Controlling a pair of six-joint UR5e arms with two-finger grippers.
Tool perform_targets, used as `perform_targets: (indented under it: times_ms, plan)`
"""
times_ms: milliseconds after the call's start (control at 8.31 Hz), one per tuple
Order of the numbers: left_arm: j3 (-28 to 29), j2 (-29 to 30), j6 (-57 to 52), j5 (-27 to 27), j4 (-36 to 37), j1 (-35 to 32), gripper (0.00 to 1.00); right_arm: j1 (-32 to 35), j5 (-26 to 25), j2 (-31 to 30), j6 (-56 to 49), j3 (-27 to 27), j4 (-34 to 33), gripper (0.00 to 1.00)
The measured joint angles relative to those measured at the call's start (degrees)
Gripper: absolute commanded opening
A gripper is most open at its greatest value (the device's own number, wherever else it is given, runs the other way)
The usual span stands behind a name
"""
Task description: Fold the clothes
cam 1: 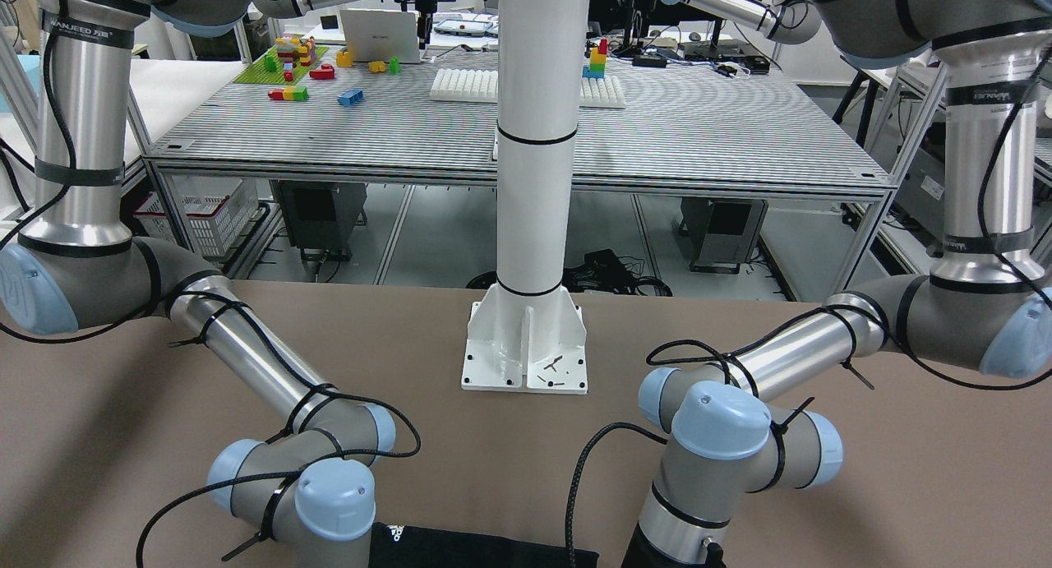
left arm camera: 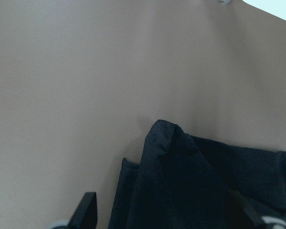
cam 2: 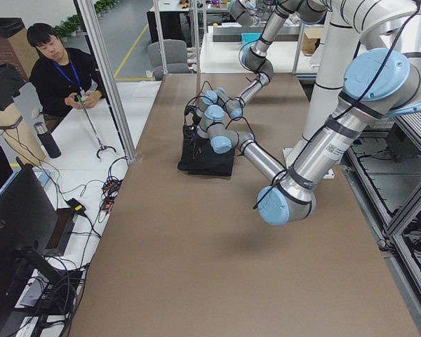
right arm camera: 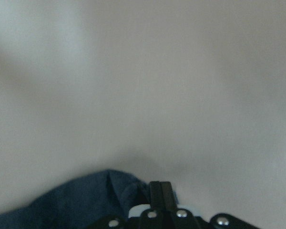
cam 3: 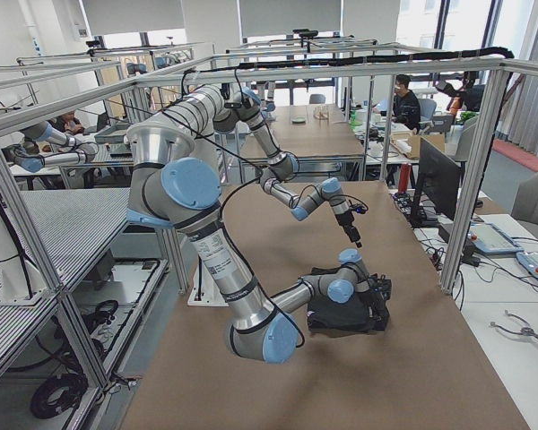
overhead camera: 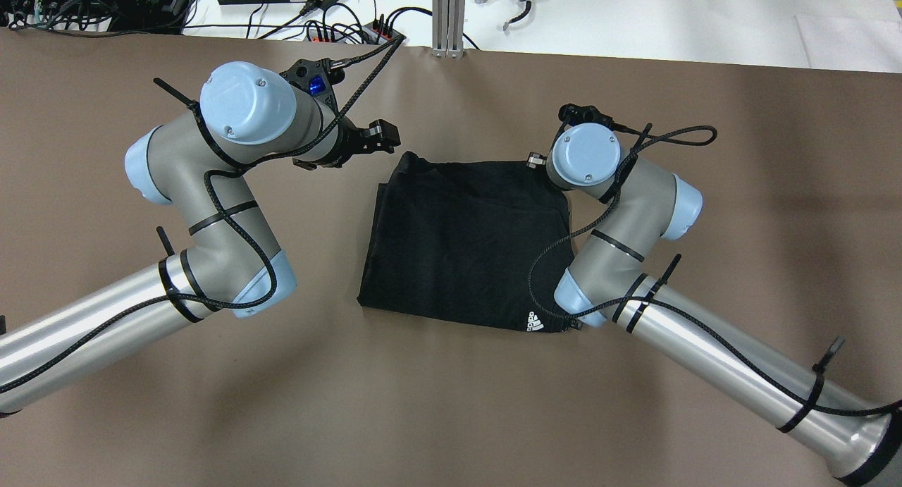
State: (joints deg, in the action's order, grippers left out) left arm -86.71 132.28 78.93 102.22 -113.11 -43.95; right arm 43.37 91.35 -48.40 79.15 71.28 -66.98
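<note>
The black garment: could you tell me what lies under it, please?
Only the brown table shows around the garment, which lies on it folded; anything beneath is covered by the fabric and cannot be seen.

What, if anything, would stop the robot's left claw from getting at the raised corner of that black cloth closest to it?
Probably nothing. The left claw hangs open just beside the black garment, whose peaked corner lies right below it. Only bare table lies around, and the right arm is over at the opposite corner.
</note>
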Motion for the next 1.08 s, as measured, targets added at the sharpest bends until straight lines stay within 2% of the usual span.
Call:
perform_targets:
  times_ms: [120,241,481,722,962,1083]
  plan:
    - [-0.1,-0.1,0.0,0.0,0.0,0.0,0.95,1.8,0.7,0.8,-1.7,-1.4,0.5,0.82]
    - [-0.4,-0.2,0.0,0.1,0.0,0.0,0.95,3.2,1.8,1.1,-3.1,-1.9,0.7,0.94]
    - [-1.6,-1.1,0.0,0.2,0.0,0.0,0.95,4.3,3.3,1.0,-5.9,-1.2,0.8,0.94]
    - [-2.7,-2.6,-0.4,0.1,0.2,-0.1,0.95,4.6,4.2,-1.4,-10.4,2.2,0.4,0.94]
    - [-4.4,-6.6,-4.1,-0.2,0.2,-1.0,0.95,5.6,4.8,-8.5,-18.6,8.0,-0.1,0.94]
    - [-6.3,-10.3,-8.1,-0.2,0.2,-2.4,0.95,6.7,4.9,-12.9,-23.8,11.2,-0.8,0.94]
